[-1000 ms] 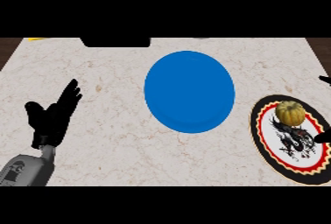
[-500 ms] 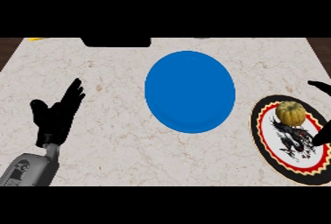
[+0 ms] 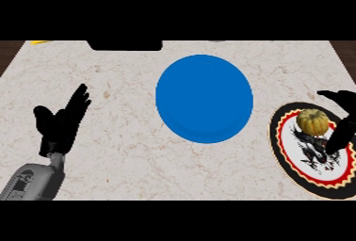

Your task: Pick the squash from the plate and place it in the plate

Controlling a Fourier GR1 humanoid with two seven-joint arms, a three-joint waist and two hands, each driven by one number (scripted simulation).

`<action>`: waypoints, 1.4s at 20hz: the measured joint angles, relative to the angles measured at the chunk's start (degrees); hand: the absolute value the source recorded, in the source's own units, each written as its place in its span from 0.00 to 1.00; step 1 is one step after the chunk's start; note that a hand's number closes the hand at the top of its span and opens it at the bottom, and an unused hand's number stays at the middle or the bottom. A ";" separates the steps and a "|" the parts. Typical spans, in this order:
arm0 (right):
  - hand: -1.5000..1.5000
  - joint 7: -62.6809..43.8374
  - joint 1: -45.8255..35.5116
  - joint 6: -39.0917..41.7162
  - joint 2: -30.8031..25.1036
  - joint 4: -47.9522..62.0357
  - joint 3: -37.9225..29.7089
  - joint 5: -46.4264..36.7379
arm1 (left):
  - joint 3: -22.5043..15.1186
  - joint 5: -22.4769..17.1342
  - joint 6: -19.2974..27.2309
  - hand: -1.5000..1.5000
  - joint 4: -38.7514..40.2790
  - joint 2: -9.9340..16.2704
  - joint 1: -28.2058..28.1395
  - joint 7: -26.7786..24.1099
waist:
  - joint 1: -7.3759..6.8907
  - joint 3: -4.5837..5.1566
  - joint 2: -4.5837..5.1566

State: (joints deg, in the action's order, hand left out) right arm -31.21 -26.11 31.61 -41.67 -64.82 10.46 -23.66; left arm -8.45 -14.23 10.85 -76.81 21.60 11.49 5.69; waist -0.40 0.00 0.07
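A small yellow-orange squash [image 3: 313, 121] sits on the upper part of a patterned plate [image 3: 295, 162] with a black, red and cream rim at the right edge. A plain blue plate [image 3: 204, 98] lies in the middle of the counter. My right hand [image 3: 342, 120] comes in from the right edge, its fingers arched above and just right of the squash and its thumb lower down; it holds nothing. At the left my left hand [image 3: 61, 123] rests open with fingers up, far from both plates.
A black object [image 3: 125, 45] stands at the counter's back edge, left of centre, and a yellow item [image 3: 39, 42] shows at the back left corner. Marbled counter top [image 3: 125, 141] lies between my left hand and the blue plate.
My right hand has come further in from the right edge and now arches over the squash. The left hand, squash and plates have not moved.
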 measured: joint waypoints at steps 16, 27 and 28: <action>0.00 7.47 -5.07 1.16 5.32 14.40 -1.80 -13.89 | 4.52 4.25 -4.10 0.50 -0.43 -3.28 -1.33 0.10 | 0.01 -0.02 0.02; 1.00 12.83 -3.83 1.34 7.97 15.32 -1.26 -17.73 | 7.03 5.24 -5.66 0.50 -1.44 -3.33 -1.50 1.19 | 0.41 0.81 -0.54; 1.00 13.32 -3.64 0.81 8.02 15.41 -1.64 -17.87 | 6.79 5.36 -5.56 0.50 -2.55 -3.54 -1.79 2.03 | 0.37 0.83 -0.59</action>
State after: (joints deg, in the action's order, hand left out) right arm -17.89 -29.75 32.42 -33.65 -49.41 8.82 -41.53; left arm -1.66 -8.86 5.29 -79.36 18.06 9.70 7.72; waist -0.04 0.84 -0.52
